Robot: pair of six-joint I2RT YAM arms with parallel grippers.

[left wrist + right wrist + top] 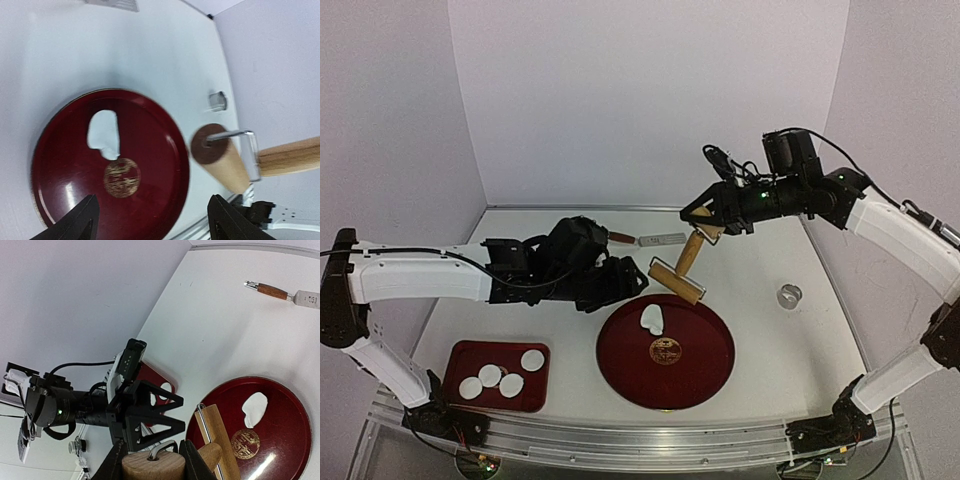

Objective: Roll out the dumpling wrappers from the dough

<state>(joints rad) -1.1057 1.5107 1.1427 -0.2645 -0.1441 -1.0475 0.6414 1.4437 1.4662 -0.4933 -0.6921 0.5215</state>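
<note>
Four round white wrappers (490, 376) lie in a small red tray (463, 355) at near left; a ragged dough piece (651, 319) sits on the round plate (700, 372) at centre. The left gripper (152, 220) hovers above the plate, jaws wide apart and empty, while the right gripper (152, 464) clamps the smaller roller of a rolling pin (677, 281) at the plate's far edge. The wrappers look thin, limp and easily torn, best lifted gently by an edge.
</note>
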